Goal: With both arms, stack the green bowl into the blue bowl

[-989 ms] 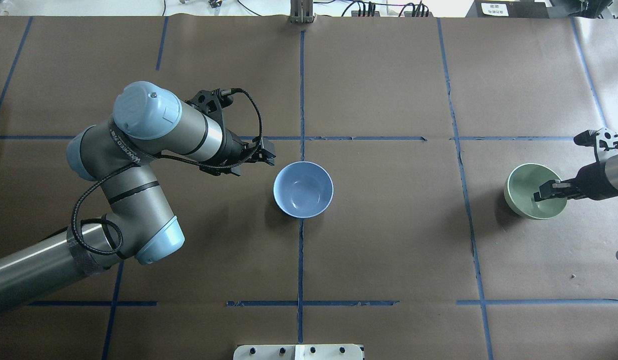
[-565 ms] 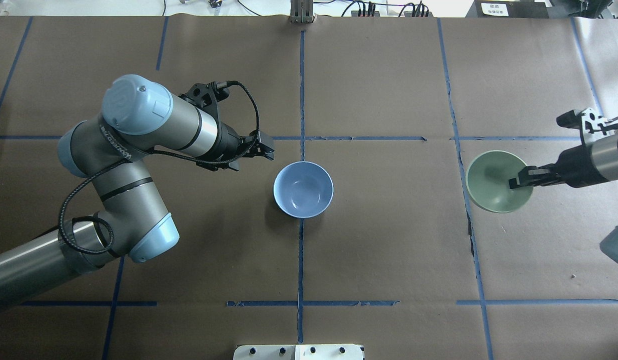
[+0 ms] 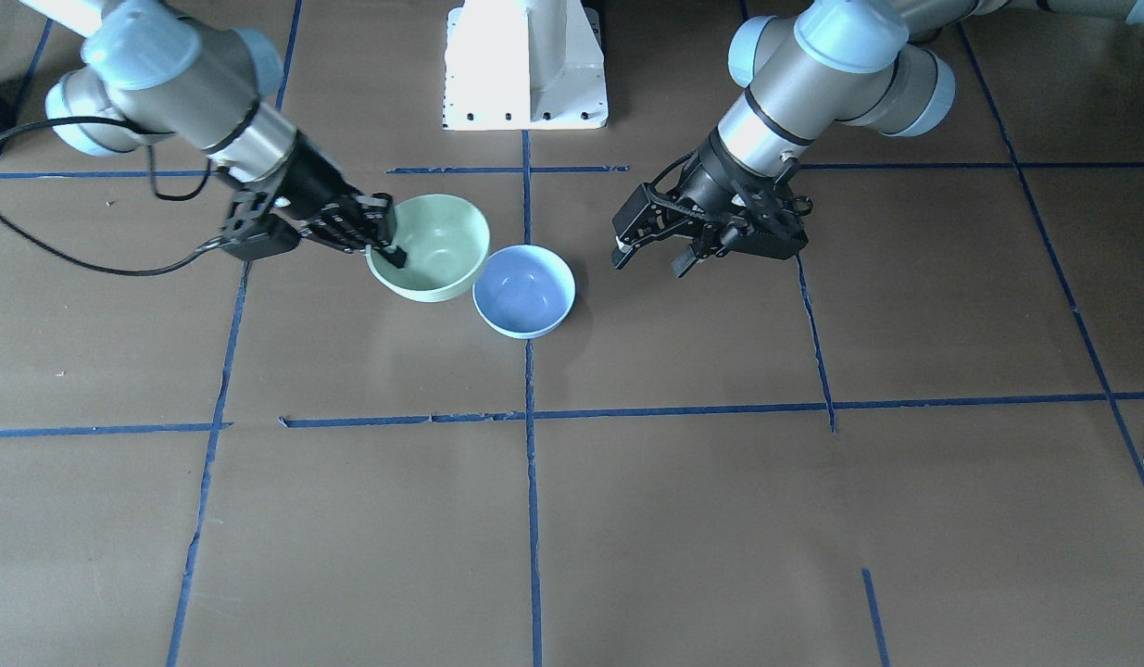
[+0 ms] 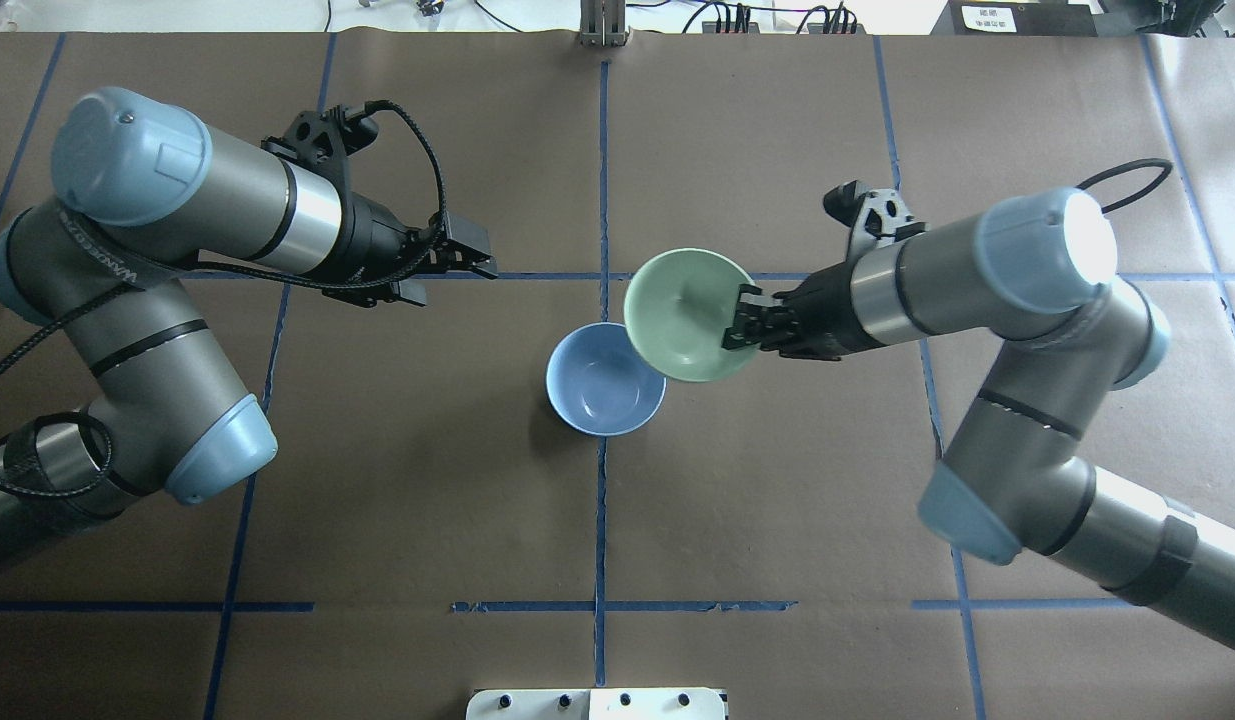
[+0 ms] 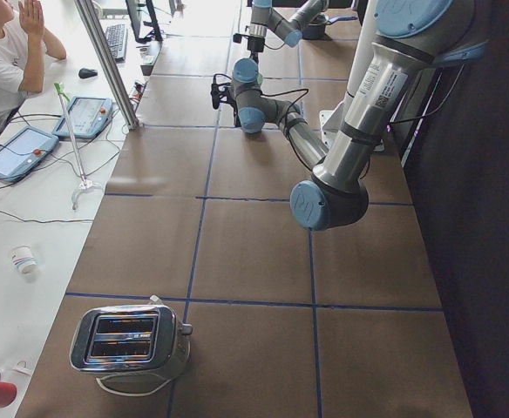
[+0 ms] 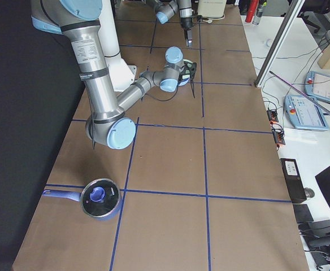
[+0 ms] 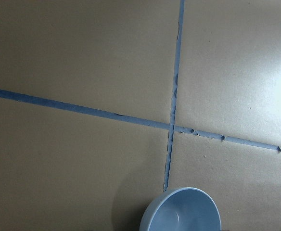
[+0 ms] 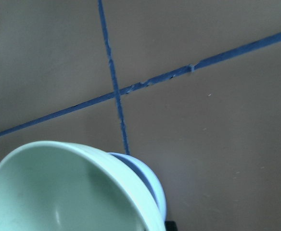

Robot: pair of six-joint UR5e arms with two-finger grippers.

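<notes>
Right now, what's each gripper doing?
Left gripper: open, holding nothing.
Right gripper: shut on the green bowl, gripping its rim.

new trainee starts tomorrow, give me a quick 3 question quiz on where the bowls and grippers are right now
1. True or false: the green bowl already sits inside the blue bowl.
2. Which arm's gripper grips the green bowl's rim? A the left one; B the right one; C neither.
3. Fill in: the left gripper is ____ (open or shut).

Key: 1 false, it is held up beside the blue bowl, partly over its rim; 2 B, the right gripper; 3 open.
</notes>
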